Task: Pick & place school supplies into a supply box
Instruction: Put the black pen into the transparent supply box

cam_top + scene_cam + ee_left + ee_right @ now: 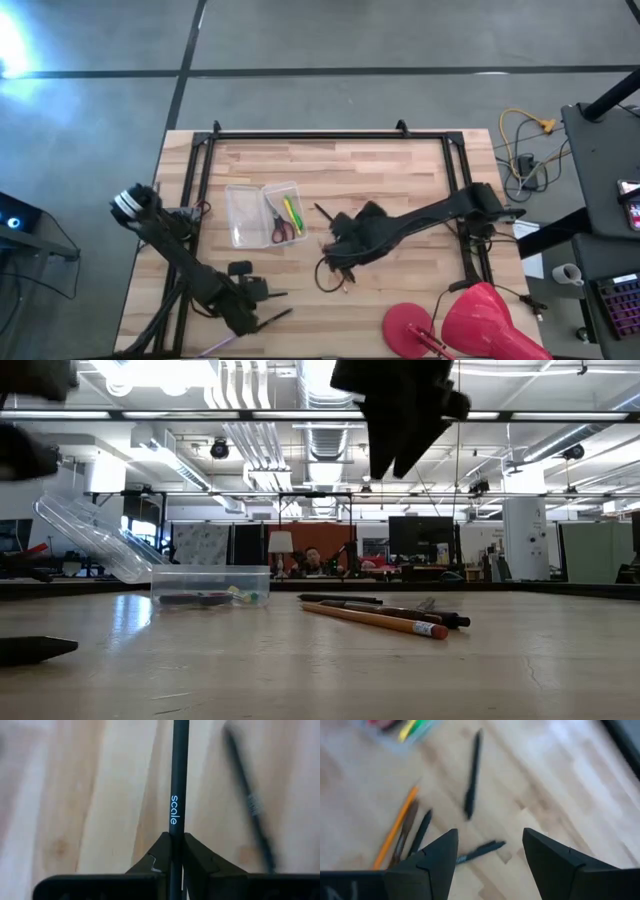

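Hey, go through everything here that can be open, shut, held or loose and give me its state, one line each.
supply box: lid open
scissors: lying in the box
left gripper: shut on black pen
right gripper: open, empty, above the loose pens
orange pencil: loose on table

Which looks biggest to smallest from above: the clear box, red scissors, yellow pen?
1. Clear box, by far.
2. Red scissors.
3. Yellow pen.

Red round object at the wooden table's near right corner. Yellow cable coiled on the floor past the right edge. White cup beside a keyboard.
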### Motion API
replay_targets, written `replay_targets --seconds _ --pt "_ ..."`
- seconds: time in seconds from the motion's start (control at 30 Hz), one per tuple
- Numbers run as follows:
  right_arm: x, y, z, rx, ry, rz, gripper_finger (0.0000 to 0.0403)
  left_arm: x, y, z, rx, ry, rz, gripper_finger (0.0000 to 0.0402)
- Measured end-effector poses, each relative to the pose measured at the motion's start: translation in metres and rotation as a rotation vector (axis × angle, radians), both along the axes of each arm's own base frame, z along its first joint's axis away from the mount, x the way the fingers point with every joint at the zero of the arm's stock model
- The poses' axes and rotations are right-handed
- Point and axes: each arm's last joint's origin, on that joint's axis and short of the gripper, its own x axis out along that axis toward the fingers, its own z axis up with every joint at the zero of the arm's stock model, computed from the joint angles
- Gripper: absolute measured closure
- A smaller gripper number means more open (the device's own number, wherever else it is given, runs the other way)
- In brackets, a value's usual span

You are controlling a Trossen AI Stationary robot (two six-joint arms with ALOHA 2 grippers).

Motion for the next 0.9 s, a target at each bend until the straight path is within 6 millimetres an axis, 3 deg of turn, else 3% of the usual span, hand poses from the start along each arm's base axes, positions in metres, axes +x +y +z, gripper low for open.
replay_targets --seconds 0.1,0.23,0.43,0.7,0.9 --pt "-0.018 -0.008 0.015 -0.034 -0.129 -0.149 0.0188 -0.01 0.019 0.02 -0.004 -0.056 0.111 0.0391" --pt "-0.045 -0.017 0.027 -0.006 -0.289 -0.349 0.0188 -0.012 0.051 0.051 -0.163 -0.276 0.381 0.0391" --pt "-0.074 -0.027 0.02 0.039 -0.431 -0.503 0.0188 -0.017 0.108 0.071 -0.341 -0.652 0.84 0.0389" --pt "-0.082 -0.029 0.002 0.076 -0.478 -0.533 0.0188 -0.01 0.173 0.037 -0.383 -0.77 1.209 0.0385" --pt "-0.081 -0.026 -0.001 0.077 -0.472 -0.529 0.0188 -0.007 0.189 0.022 -0.439 -0.654 1.257 0.0366"
